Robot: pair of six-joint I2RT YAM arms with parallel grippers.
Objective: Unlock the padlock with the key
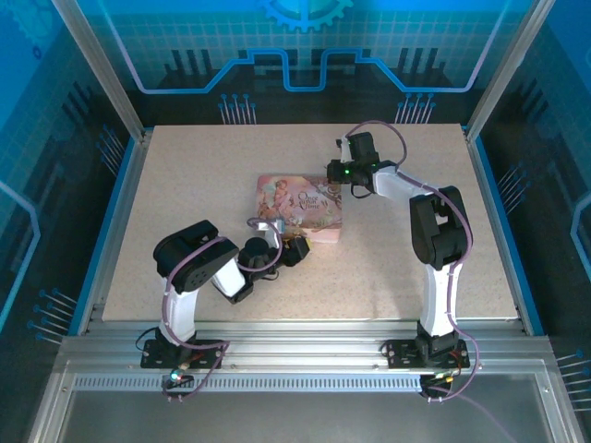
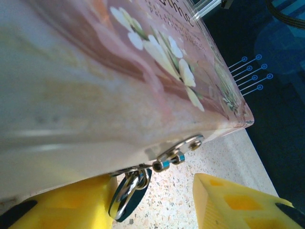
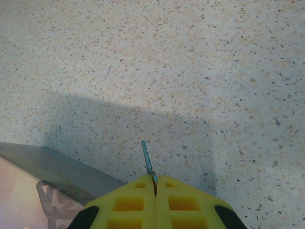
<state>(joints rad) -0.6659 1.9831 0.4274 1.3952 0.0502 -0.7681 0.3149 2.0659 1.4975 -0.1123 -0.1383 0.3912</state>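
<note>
The padlock [image 2: 127, 198] hangs from a small metal hasp [image 2: 178, 150] on the near side wall of the pink tin [image 2: 95, 71], dangling just above the speckled worktop [image 3: 200, 71]. The left end effector [image 2: 155, 198] stands partly open around it and holds nothing. One yellow finger sits just beside the lock body and the other is well off to the right. Whether the nearer finger touches the lock cannot be told.

The right end effector [image 3: 155, 180] is pressed fully closed on the key [image 3: 147, 160], whose thin blade pokes out past the fingertips over bare worktop. In the top view this arm hovers by the far right of the tin, well apart from the lock on the opposite side.

Several things could spoil the next step:

- **Pinch on the key:** It looks slight, with only a sliver held, so any side load at the keyhole could twist the key in the pads or flick it out.
- **Loose padlock:** It swings on its shackle. If the left fingers close off-centre, they may push it aside or turn the keyhole away.
- **Light tin:** A shove from either arm would probably slide it and carry the lock out of line.
- **Crowding:** The arms must meet in a tight spot, so their fingers may collide.
</note>
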